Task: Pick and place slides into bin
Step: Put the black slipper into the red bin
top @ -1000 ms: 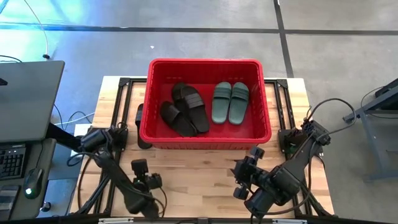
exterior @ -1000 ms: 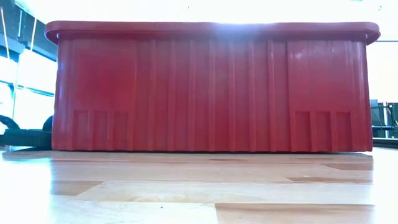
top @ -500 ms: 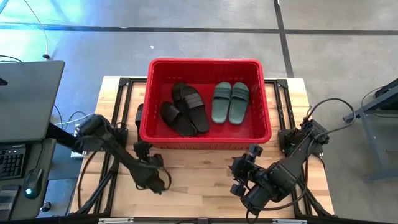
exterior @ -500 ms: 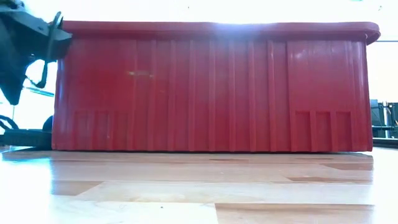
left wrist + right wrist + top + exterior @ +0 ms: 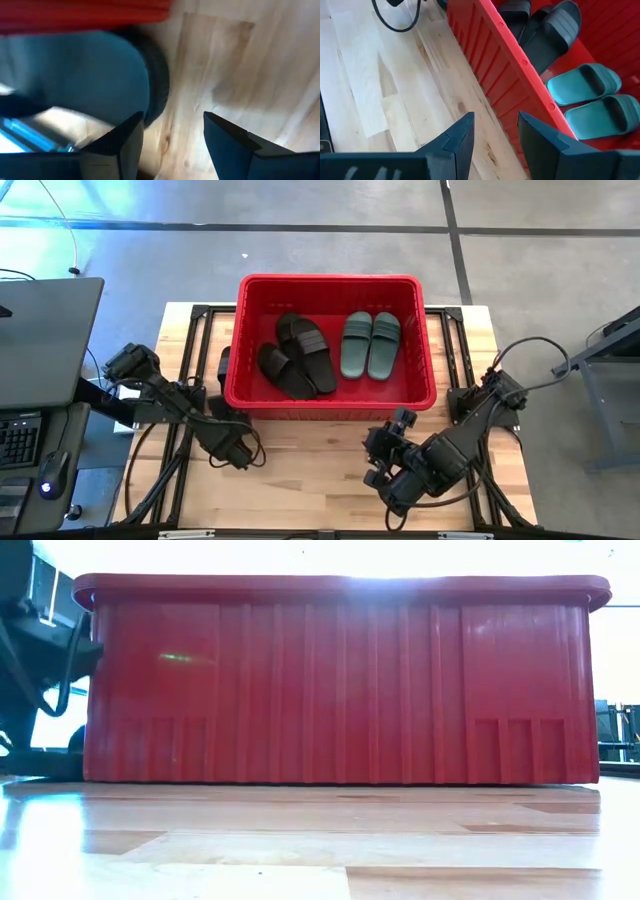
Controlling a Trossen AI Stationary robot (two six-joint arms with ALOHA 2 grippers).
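The red bin (image 5: 330, 406) stands at the table's far middle. Two black slides (image 5: 298, 355) and two sage-green slides (image 5: 370, 345) lie flat in it, and they also show in the right wrist view (image 5: 590, 97). Another dark slide (image 5: 224, 375) lies outside, against the bin's left wall, partly hidden. My left gripper (image 5: 228, 430) is open and empty just near of that slide (image 5: 100, 70), by the bin's near left corner. My right gripper (image 5: 385, 448) is open and empty over bare table in front of the bin's near wall (image 5: 490, 65).
A desk with a keyboard (image 5: 20, 440) stands left of the table. Bare wood (image 5: 310, 470) lies between the two arms, in front of the bin. The bin's near wall (image 5: 340, 680) fills the low view, and my left arm (image 5: 40, 640) shows at its left edge.
My left gripper has swung from the table's near edge toward the far side, up to the bin's near left corner and the slide beside it. My right gripper has shifted a little toward the table's left and the bin. Both have stayed open.
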